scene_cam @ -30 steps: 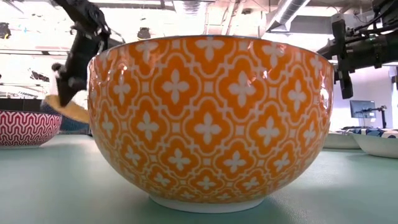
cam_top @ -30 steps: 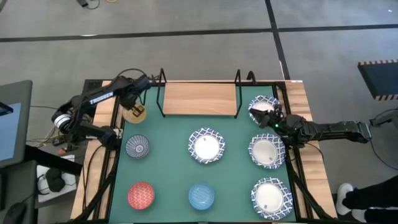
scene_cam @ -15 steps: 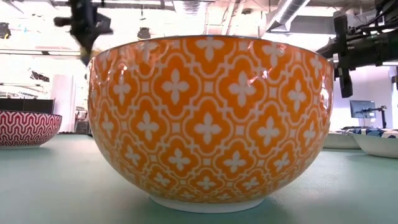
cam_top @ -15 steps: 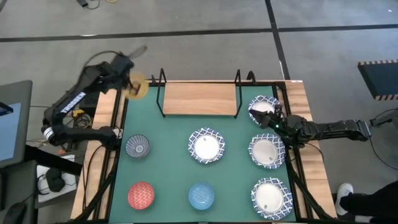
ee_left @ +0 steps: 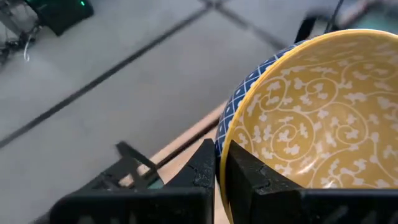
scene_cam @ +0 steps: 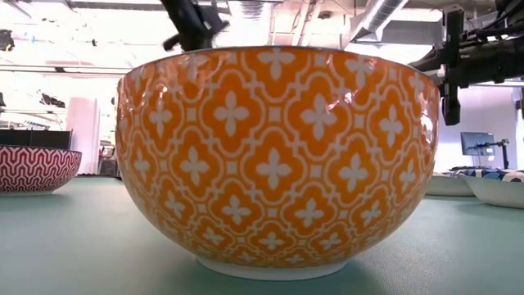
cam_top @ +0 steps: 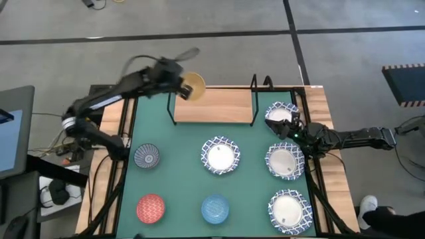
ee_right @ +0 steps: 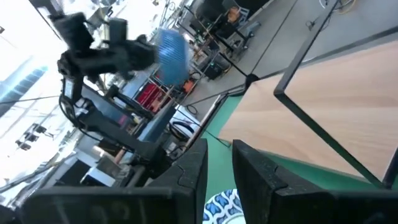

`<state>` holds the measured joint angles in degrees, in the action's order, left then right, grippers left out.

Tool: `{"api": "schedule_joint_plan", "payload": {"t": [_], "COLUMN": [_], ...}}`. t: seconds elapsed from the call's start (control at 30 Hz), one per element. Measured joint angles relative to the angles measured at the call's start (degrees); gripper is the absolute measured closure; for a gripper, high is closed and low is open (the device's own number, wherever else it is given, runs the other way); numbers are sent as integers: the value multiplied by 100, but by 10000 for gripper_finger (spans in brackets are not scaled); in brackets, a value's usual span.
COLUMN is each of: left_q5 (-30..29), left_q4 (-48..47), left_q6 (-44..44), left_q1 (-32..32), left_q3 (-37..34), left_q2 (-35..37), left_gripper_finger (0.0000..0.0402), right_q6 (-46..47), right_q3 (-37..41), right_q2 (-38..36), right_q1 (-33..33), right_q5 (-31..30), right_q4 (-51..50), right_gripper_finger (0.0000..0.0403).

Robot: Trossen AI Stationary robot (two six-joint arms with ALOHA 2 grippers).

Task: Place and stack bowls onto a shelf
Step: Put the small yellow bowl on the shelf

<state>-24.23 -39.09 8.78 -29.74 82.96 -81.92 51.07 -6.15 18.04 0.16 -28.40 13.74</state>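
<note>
My left gripper [cam_top: 180,84] is shut on a small bowl [cam_top: 193,84], yellow inside and blue outside, in the air over the far left corner of the light-wood shelf [cam_top: 212,105]. My right gripper [cam_top: 290,127] hovers over the near rim of the far right white bowl [cam_top: 280,111]. Its fingers stand a narrow gap apart [ee_right: 219,165], with a bit of blue-patterned rim [ee_right: 224,205] showing below them. The grey bowl [cam_top: 147,157], red bowl [cam_top: 151,208], blue bowl [cam_top: 215,208] and three more white bowls [cam_top: 221,156] sit upright on the green mat. My left gripper [ee_left: 221,158] pinches the yellow bowl's rim [ee_left: 231,134], with one finger [ee_left: 202,171] on the blue outer wall and the other inside. The fingers slant down from the table's left. The bowl [ee_left: 311,124] is lifted clear and tilted, its yellow inside partly turned upward.
The shelf's black wire end frames [cam_top: 254,99] rise at both ends of the plank. A big orange-patterned bowl [scene_cam: 274,160] stands right in front of the low camera and blocks most of that view. White bowls [cam_top: 285,161] [cam_top: 289,209] line the mat's right side.
My left gripper carried the yellow bowl up from beside the mat's far left corner, then toward the table's right, until it was over the shelf's far left end. The bowl tipped further as it went. My right arm kept still.
</note>
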Motion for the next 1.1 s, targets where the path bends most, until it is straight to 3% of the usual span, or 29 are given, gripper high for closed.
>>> {"api": "schedule_joint_plan", "payload": {"t": [0.23,0.4,0.6,0.8,1.1], "left_q5": [1117,1548,1446,1186,691], "left_q4": [71,-217,-270,-231,-599], "left_q6": [-1030,-1398,-1670,-1514,-1500], "left_q1": [-485,-657,-710,-870,-894], "left_q3": [118,127,127,144,232], "left_q2": [-1464,-1966,-2212,-2310,-2273], "left_gripper_finger": [401,401,395,355,282], "right_q6": [280,-21,-446,-718,-1109], "right_q3": [-20,-351,-1077,-1840,-3085], "right_q2": [0,155,835,1987,4037], "right_q1": [-1,118,170,173,175], "right_q5": [-318,-637,-795,-726,327], "right_q4": [-13,-57,-543,-970,-1415], "right_gripper_finger": [302,302,302,300,300]}}
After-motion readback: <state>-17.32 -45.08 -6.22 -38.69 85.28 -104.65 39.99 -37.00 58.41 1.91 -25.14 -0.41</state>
